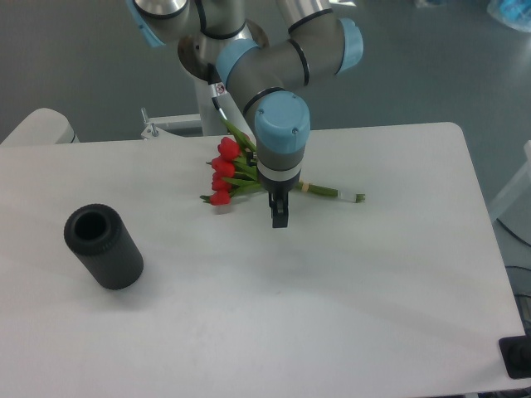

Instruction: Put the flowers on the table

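The flowers (224, 170), red blooms with green leaves and long thin stems, lie on the white table (348, 282) near its far middle. The blooms point left, and the stem ends (357, 198) reach to the right. My gripper (280, 217) points down just in front of the stems, on the camera side, and its dark fingers (278, 207) hold nothing. Seen edge-on, the fingers look like one narrow shape. The wrist hides the middle of the stems.
A black cylinder (104, 246) stands on the left part of the table with its hollow end up. The arm's base and a metal bracket (151, 128) are at the table's far edge. A dark object (516, 356) sits off the front right corner.
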Tool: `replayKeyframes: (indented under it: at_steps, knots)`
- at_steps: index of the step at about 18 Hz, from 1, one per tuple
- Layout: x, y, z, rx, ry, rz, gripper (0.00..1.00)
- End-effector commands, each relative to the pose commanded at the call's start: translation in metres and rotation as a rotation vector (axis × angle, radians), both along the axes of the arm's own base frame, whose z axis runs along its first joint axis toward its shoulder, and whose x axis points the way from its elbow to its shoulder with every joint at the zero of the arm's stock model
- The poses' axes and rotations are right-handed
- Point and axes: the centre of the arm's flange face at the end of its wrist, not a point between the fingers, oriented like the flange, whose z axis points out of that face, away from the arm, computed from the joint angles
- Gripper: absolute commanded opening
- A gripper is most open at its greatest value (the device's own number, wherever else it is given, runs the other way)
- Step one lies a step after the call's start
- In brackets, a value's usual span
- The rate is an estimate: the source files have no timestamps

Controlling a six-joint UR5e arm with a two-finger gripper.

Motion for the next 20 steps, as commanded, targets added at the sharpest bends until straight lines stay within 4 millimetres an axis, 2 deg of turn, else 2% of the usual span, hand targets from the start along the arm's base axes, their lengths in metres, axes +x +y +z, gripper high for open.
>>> replayKeyframes:
  at_steps: [5,11,20]
  knots:
    - [-0.038,0.019,0.014,0.024,0.031,0.040,1.00]
    - [-0.077,0.044,0.015,0.051,0.059,0.179,1.00]
    - [-0.103,0.065,-0.006,0.048,0.055,0.314,1.00]
